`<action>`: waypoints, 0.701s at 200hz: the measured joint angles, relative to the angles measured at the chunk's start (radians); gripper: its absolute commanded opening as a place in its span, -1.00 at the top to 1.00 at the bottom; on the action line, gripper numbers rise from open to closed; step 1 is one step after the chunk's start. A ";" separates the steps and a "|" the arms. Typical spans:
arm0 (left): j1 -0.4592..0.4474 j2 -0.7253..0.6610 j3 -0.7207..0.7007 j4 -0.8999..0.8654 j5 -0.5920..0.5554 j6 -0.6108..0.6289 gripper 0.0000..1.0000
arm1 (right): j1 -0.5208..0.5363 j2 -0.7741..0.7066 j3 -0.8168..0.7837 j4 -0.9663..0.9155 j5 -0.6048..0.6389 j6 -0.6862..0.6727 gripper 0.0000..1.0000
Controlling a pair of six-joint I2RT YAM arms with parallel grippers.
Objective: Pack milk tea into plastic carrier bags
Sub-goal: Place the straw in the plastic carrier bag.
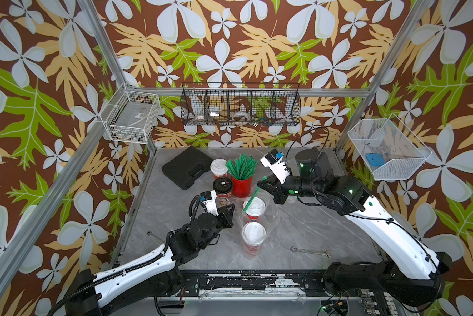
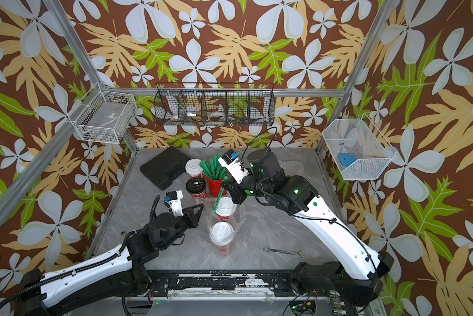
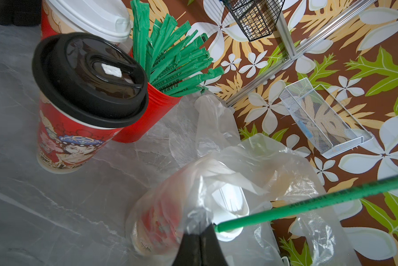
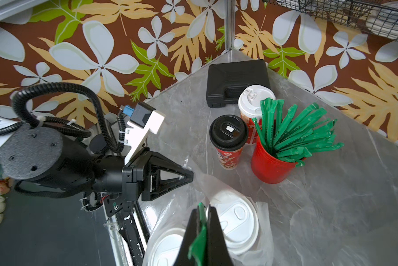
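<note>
Grey table [image 1: 298, 227], centre frame: bag [image 3: 274, 165] holding two cups [image 1: 254, 208], edge pinched by left gripper [image 3: 199, 231]; right gripper [image 4: 202, 216] clamps straw [image 3: 308, 203] over it; black-lid cup [image 1: 223, 187] and fourth cup [image 1: 219, 167] stand upper centre; step seems straw-adding, next calling for lowering straw into bag mouth.

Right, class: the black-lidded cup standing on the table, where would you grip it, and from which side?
Grip the black-lidded cup round its red paper wall, just below the lid. It stands upright, so a level side grip probably suits. Come from the robot's left: the straw pot stands close on its right, a white-lidded cup behind.
</note>
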 measured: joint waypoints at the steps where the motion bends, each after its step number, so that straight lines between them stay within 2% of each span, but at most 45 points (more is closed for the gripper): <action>1: 0.000 0.000 0.000 0.000 0.000 0.000 1.00 | 0.000 0.001 0.000 0.001 0.000 0.000 1.00; 104: 0.000 -0.010 0.003 0.001 0.014 0.007 1.00 | 0.002 0.108 0.008 0.072 0.059 0.000 1.00; 140: 0.000 -0.012 0.003 0.002 0.015 0.014 1.00 | 0.010 0.134 0.031 0.073 0.116 0.000 1.00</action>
